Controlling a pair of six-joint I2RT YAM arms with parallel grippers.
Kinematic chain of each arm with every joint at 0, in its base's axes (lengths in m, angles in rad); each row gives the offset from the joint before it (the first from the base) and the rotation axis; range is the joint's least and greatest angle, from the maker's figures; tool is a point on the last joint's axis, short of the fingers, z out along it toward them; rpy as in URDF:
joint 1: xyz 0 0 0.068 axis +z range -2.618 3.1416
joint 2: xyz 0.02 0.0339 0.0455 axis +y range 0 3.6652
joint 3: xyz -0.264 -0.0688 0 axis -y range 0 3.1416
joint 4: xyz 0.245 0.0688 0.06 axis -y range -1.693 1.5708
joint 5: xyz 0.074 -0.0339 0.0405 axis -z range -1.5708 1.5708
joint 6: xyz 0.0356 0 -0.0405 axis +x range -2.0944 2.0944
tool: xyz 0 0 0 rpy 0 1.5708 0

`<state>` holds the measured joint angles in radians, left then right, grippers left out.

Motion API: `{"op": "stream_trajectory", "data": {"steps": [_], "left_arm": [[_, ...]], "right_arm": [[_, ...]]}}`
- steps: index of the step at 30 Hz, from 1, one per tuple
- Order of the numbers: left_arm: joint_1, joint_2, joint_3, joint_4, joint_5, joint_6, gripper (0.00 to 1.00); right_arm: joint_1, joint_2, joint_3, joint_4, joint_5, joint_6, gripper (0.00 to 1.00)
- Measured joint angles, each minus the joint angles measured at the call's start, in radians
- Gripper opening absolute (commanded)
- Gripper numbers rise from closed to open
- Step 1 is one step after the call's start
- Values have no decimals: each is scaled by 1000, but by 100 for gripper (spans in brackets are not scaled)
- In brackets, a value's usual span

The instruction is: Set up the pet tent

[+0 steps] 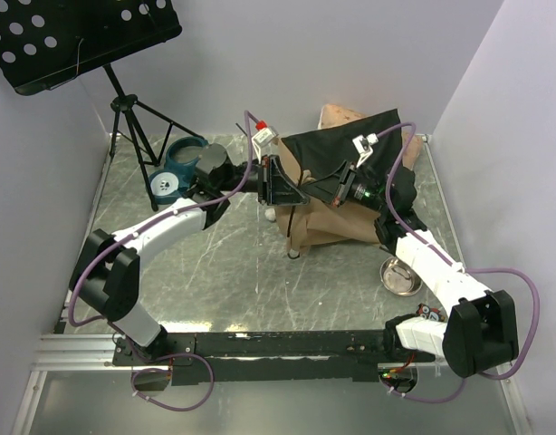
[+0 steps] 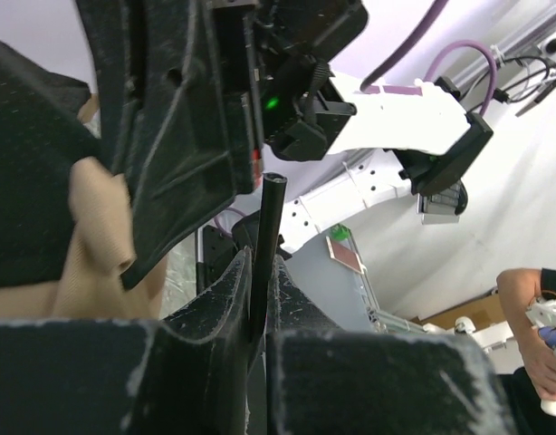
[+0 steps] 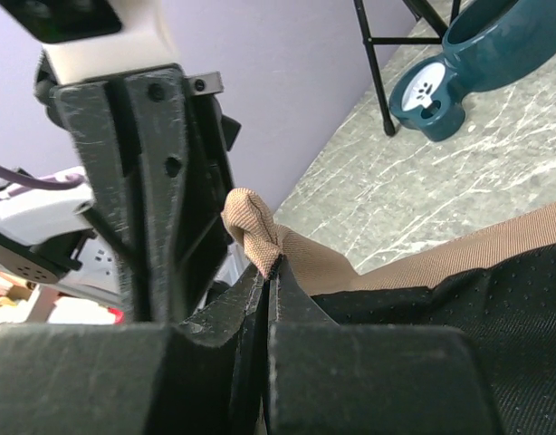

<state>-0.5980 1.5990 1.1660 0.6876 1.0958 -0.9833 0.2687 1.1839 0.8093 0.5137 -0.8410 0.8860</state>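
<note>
Two grips on the pet tent (image 1: 349, 152), left fingers (image 2: 216, 306) held its black pole (image 2: 267, 237), right fingers (image 3: 301, 304) pinched tan fabric (image 3: 252, 223).

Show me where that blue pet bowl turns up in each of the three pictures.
Top external: the blue pet bowl sits far left on the table, beside the stand legs.
Left wrist: not in it.
Right wrist: upper right corner, right of the stand legs.
Shared landmark: the pet tent's tan fabric shows in all three.
</note>
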Motion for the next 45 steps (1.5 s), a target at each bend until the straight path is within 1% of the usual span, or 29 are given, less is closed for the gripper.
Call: {"op": "stream_trajectory", "data": {"steps": [10,18,25,45], "left_arm": [[8,0,-10,-24,-29,3,1],[8,2,-9,-79,-47,39,1],[2,32,26,-121,-43,55,1],[-13,39,-13,-79,-44,29,1]], "right_arm": [[-28,-12,0,-1,-7,43,0],[-34,-12,0,-1,-14,67,0],[-39,-12,0,8,-16,66,0],[-56,-12,0,18,-62,57,0]]}}
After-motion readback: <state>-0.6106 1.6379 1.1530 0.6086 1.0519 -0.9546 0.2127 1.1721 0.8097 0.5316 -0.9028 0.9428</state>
